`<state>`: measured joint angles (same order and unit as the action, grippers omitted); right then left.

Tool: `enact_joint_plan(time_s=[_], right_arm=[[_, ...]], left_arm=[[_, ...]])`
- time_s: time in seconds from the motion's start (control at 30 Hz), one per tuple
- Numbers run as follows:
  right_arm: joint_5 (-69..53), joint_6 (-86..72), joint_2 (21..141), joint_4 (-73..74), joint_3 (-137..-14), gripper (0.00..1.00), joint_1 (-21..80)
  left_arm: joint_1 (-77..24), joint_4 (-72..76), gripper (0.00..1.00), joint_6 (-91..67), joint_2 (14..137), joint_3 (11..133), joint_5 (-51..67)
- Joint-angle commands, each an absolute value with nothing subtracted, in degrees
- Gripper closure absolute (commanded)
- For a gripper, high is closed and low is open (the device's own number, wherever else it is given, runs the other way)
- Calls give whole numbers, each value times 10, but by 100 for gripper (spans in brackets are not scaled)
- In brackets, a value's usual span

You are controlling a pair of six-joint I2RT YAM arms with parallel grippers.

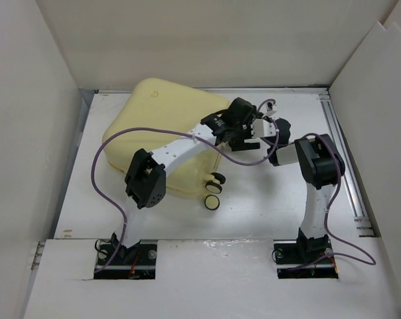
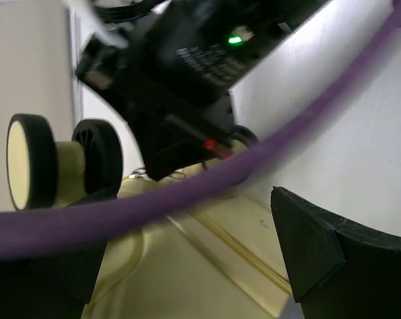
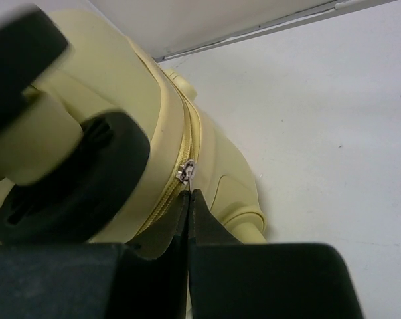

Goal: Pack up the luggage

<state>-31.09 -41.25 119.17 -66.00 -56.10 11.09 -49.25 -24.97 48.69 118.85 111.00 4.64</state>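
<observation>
The luggage [image 1: 154, 113], a pale-yellow hard-shell case, lies closed and flat at the back left of the table, its wheels [image 1: 215, 191] pointing toward me. My right gripper [image 3: 189, 194] is shut on the small metal zipper pull [image 3: 186, 171] on the case's yellow zipper line, and it is hidden in the top view. My left gripper [image 2: 187, 266] is open just over the luggage [image 2: 207, 279] shell beside two wheels [image 2: 28, 163], with nothing between its fingers [image 2: 320, 246]. From above, the left gripper [image 1: 232, 136] hangs at the case's right edge, close to the right one.
A purple cable [image 2: 187, 193] crosses the left wrist view, right in front of the open fingers. The right arm's black wrist [image 2: 187, 66] sits close behind it. White walls [image 1: 48, 133] enclose the table on three sides. A metal rail [image 1: 343, 159] runs along the right side.
</observation>
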Motion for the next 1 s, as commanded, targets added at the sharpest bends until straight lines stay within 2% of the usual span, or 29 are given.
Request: enact_joint_plan(time_s=[0.0,0.13,0.23,0.37,0.5,0.7,0.9,0.97], right_arm=[[-346,-414,1201,-732,-546,100,95],[-359,-414,1207,-747,-546,100,95],[-365,-419,1213,-758,-546,100,90],[-370,-419,1219,-758,-546,100,90],[-376,-425,1225,-764,-562,100,84],[-382,-425,1231,-764,-562,100,79],[-388,-425,1231,-764,-562,100,74],[-388,-425,1231,-764,-562,100,74]], left_arm=[[-485,-163,0,519,1162,1154,12],[-464,-189,0,555,1203,1202,18],[-453,-245,5,567,1216,1244,33],[-453,-234,8,580,1176,1202,58],[-453,-204,4,598,1177,1163,52],[-433,-345,4,607,1272,1326,81],[-433,-338,5,620,1292,1323,81],[-433,-345,9,626,1305,1323,81]])
